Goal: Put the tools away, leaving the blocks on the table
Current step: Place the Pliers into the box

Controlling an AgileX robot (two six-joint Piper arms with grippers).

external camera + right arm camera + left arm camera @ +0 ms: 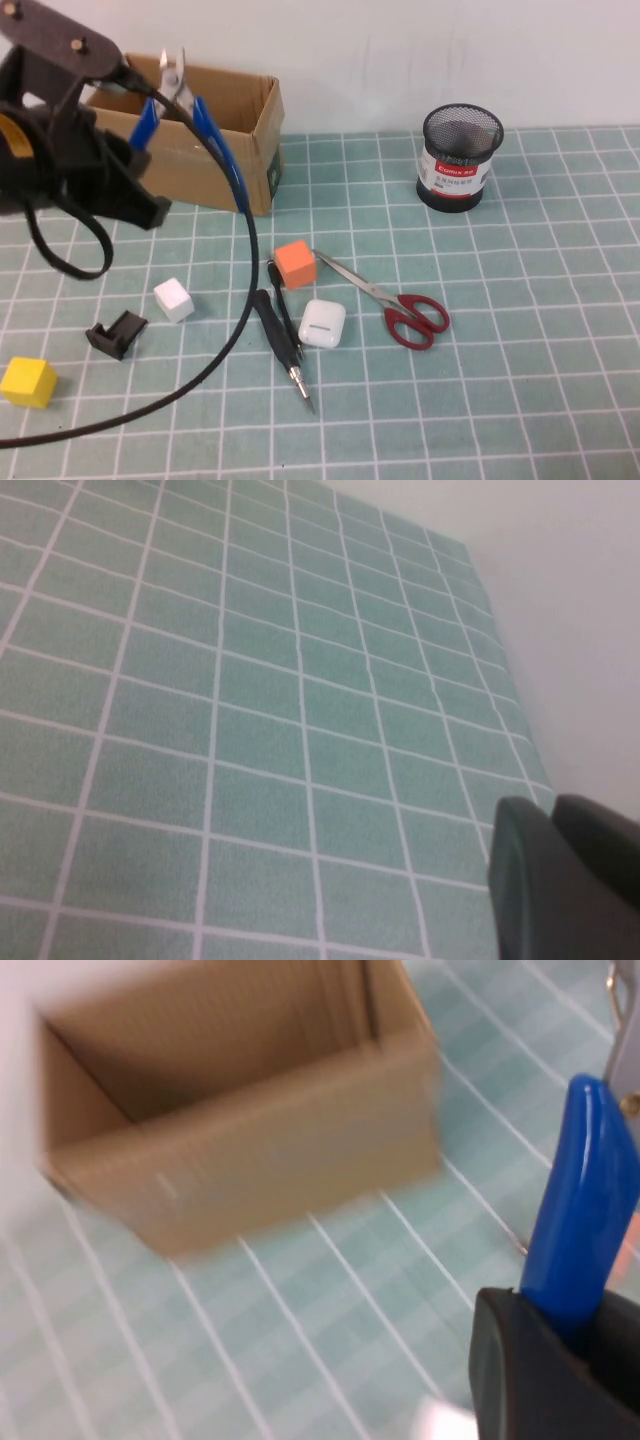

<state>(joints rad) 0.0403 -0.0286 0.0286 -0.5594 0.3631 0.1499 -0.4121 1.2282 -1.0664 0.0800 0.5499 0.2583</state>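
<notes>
We see blue-handled pliers (190, 105), red-handled scissors (395, 305), orange (295, 264), white (173, 299) and yellow (27, 381) blocks, a brown box (240, 150), a teal white-gridded mat (520, 330).

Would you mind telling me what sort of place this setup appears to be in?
Probably a lab bench for tabletop robot trials: a gridded teal mat, a cardboard box and mesh pen cup. The left gripper holds blue-handled pliers over the mat; the right gripper is parked, shut.

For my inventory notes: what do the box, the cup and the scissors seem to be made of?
Box: brown corrugated cardboard, matte, with fluted edges.
Cup: probably black metal mesh; see-through weave.
Scissors: shiny steel-looking blades, glossy red handles, likely plastic.
</notes>
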